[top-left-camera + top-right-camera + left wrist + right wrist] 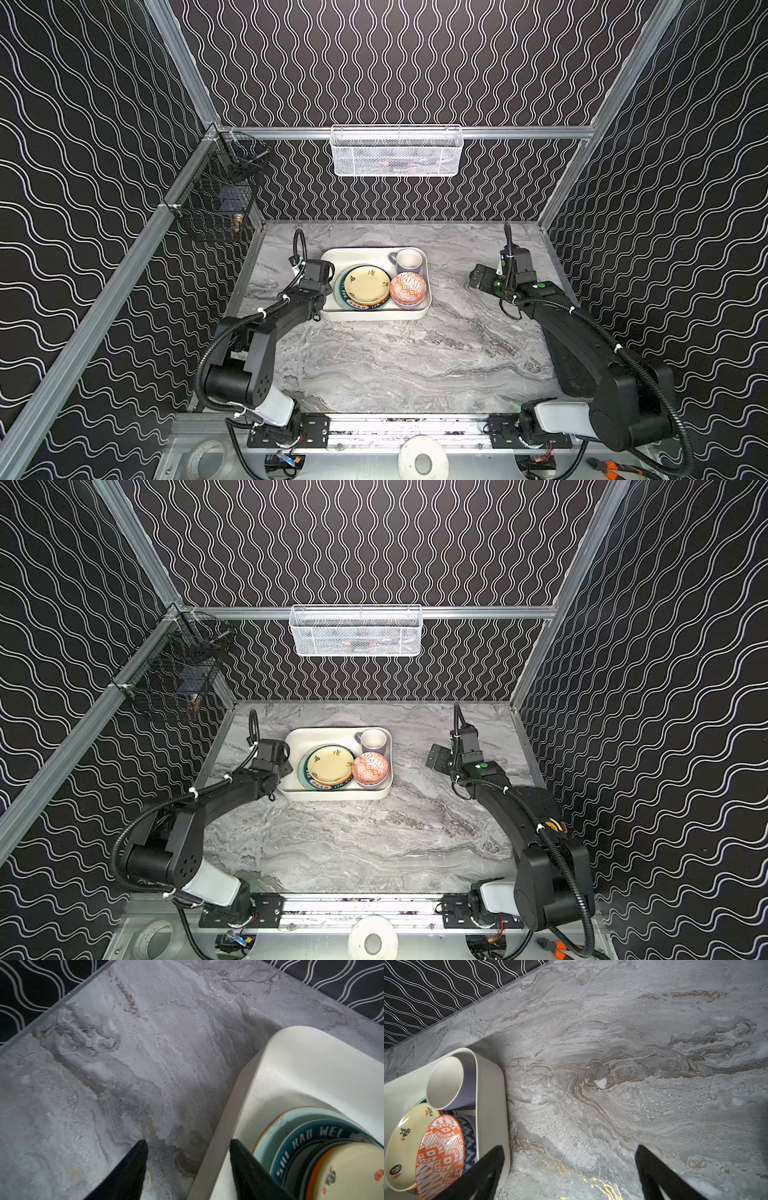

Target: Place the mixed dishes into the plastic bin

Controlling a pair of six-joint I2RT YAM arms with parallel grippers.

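Between parted fingers of left gripper [189, 1147]: bin [291, 1047] wall straddled, not clamped. Fingers of right gripper [571, 1147] spread wide, nothing held, bin well clear to the left. Inside bin: plates [367, 285], bowl [408, 287], mug [409, 261]. Loading judged done; left gripper to close on the wall next.

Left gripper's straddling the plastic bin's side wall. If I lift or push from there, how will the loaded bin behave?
Lifted by one wall, the plastic bin would probably tip and feel heavy: a plate stack, orange-patterned bowl and lavender mug load it. The thin wall may flex. Pushed, it should slide on the smooth marble tabletop, dishes perhaps rattling.
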